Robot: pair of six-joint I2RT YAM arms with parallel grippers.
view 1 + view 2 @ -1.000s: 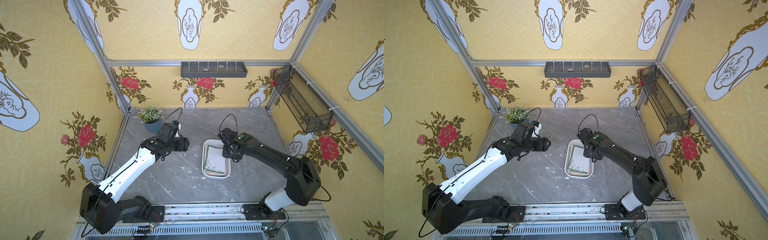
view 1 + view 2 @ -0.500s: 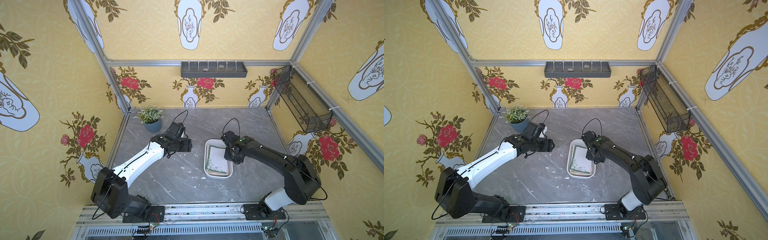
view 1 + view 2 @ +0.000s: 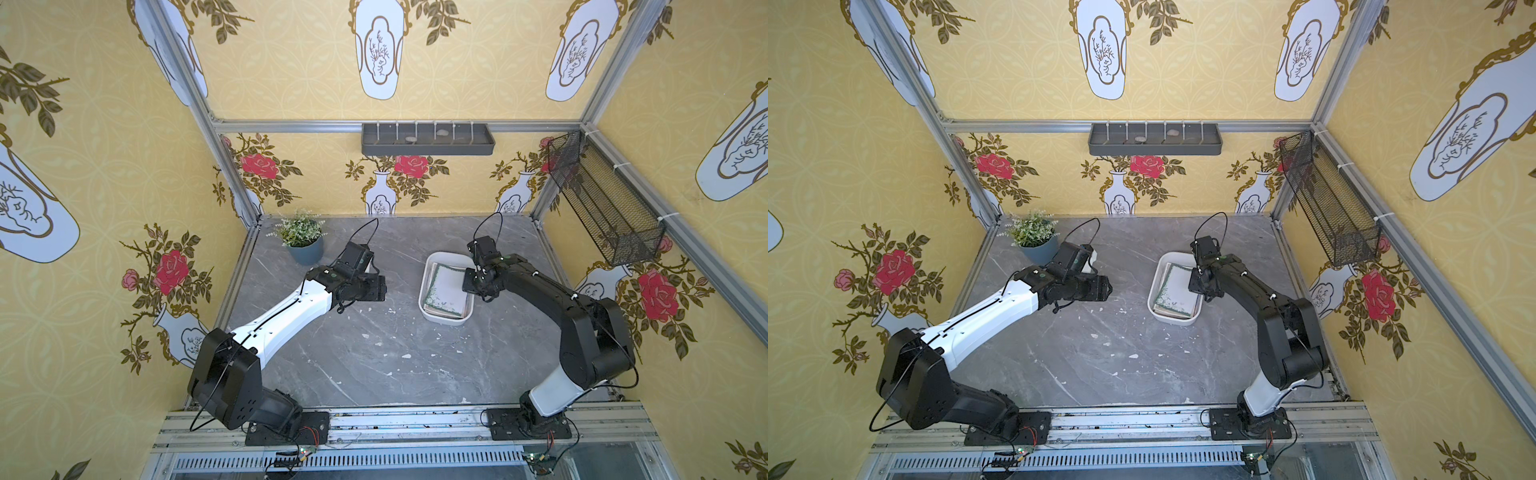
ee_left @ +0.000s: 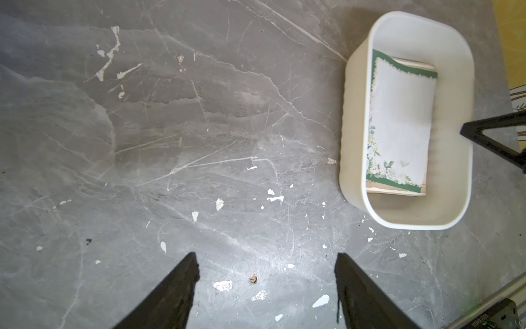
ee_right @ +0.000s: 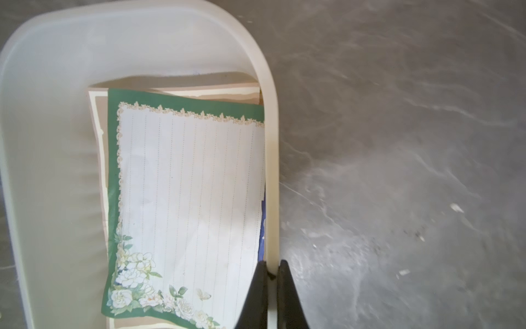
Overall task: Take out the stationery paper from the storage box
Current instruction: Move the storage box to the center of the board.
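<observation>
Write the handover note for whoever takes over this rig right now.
Tools: the left tool is open and empty, above the table beside the storage box. The right tool is shut on the box's long wall, one finger inside, one outside; whether it also pinches a sheet's edge I cannot tell.
Things: the stationery paper lies stacked in the box, a green-bordered sheet on top.
Done: no sheet is out.
Left: lift every sheet out.

Stationery paper (image 4: 401, 125) inside storage box (image 4: 354, 128)
</observation>
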